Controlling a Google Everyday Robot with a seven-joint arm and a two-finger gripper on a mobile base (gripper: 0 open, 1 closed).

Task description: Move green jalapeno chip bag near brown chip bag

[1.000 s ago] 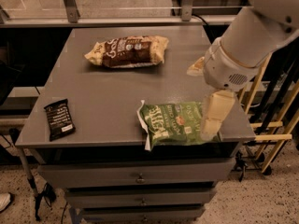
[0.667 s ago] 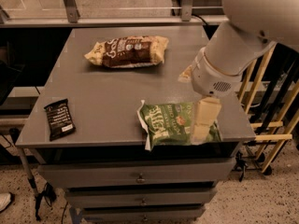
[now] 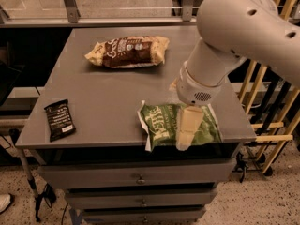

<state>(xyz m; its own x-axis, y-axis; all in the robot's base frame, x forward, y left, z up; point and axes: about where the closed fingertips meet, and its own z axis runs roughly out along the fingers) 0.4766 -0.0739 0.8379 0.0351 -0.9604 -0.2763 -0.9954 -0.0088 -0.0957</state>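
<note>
The green jalapeno chip bag lies flat at the front right of the grey table, close to the front edge. The brown chip bag lies at the back middle of the table, well apart from the green bag. My gripper hangs from the large white arm and sits directly over the middle-right of the green bag, its cream finger pointing down onto the bag. The right part of the green bag is partly hidden behind the gripper.
A small black snack bar wrapper lies at the front left of the table. Drawers sit under the tabletop. Wooden rails stand to the right of the table. A glass partition runs behind it.
My arm has swung left and forward, bringing the gripper from the green bag's right edge to over its middle. The bags have not moved.
</note>
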